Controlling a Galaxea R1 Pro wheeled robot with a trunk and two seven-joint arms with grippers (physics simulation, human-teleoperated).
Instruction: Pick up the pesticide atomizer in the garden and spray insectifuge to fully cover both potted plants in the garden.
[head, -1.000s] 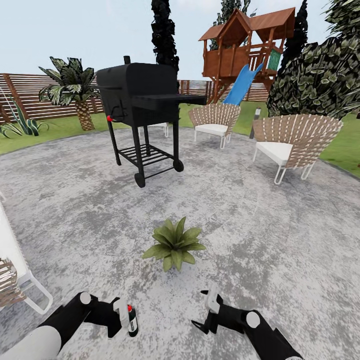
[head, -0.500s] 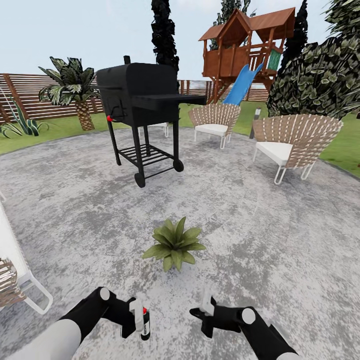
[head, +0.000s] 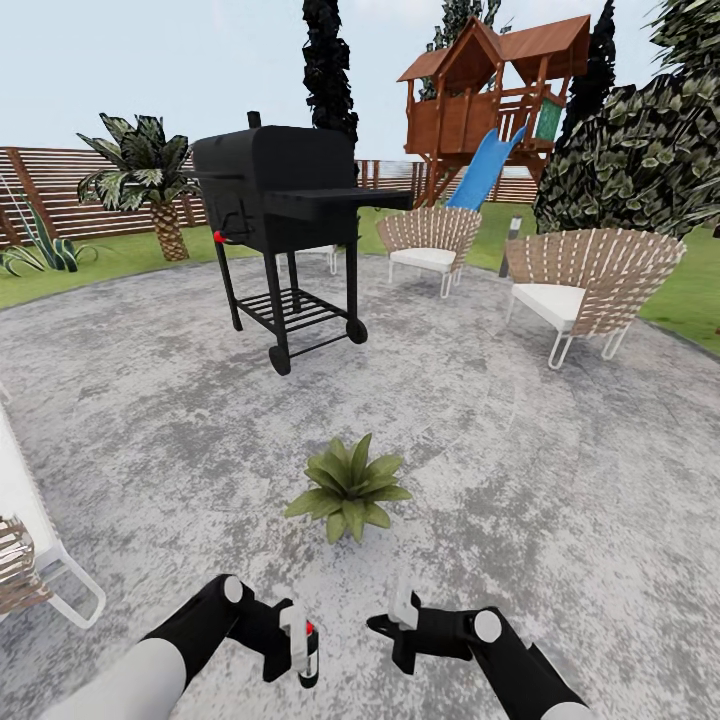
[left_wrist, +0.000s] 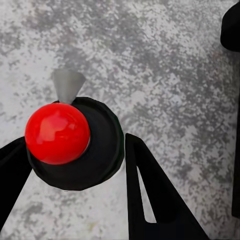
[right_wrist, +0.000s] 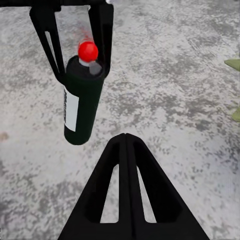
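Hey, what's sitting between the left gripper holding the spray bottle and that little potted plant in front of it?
Nothing: head view shows bare patio between left gripper, pesticide atomizer and potted plant.

The round grey stone patio (head: 520, 480) is mottled and speckled, bordered by green lawn (head: 110, 265); a potted plant (head: 349, 487) sits on it near the middle; behind it stands a black wheeled grill (head: 285, 220); two wicker chairs (head: 588, 285) with white cushions stand toward the far right edge; another white-framed chair (head: 35, 560) stands at the left.
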